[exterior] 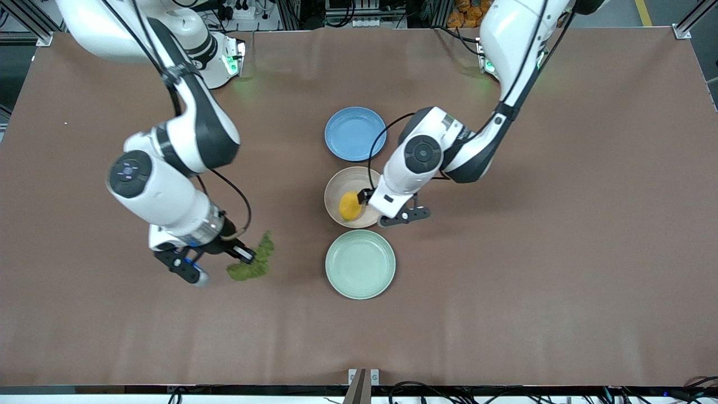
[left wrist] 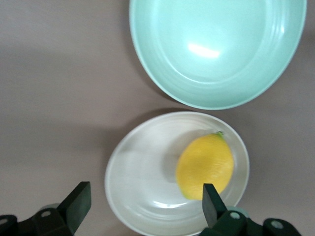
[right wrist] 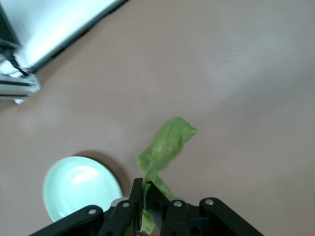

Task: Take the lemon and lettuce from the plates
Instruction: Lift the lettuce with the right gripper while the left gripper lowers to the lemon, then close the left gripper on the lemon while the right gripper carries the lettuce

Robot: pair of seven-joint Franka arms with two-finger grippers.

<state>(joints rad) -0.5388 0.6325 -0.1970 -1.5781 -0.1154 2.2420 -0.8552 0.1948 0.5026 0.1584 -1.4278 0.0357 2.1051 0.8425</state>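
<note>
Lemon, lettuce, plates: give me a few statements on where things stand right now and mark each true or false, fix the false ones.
1. The lemon lies in the beige plate. True.
2. The left gripper is shut on the lemon. False: its fingers are open, one on each side above the beige plate, and the lemon is not gripped.
3. The right gripper is shut on the lettuce. True.
4. The lettuce lies in the mint green plate. False: that plate holds nothing, and the lettuce is over bare table toward the right arm's end.
5. The blue plate holds the lemon. False: it holds nothing.
</note>
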